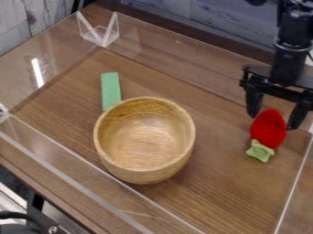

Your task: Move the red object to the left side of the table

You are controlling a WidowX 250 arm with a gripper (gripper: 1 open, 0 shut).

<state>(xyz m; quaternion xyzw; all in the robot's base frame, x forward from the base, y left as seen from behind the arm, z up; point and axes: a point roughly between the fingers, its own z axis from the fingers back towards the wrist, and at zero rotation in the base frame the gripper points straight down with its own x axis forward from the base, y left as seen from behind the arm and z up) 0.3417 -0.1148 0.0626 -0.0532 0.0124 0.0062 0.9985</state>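
The red object (268, 128) is a small rounded strawberry-like toy with a light green leafy end (258, 152), lying at the right side of the brown wood-grain table (73, 91). My black gripper (275, 108) hangs pointing down just above the toy's top, open, with one finger (251, 102) on its left and the other finger (299, 111) on its right. Nothing is held between them. The toy still rests on the tabletop.
A wooden bowl (145, 139) sits in the middle front of the table. A flat green strip (112, 90) lies just beyond it to the left. Clear acrylic walls (95, 30) edge the table, with the right wall close beside the toy.
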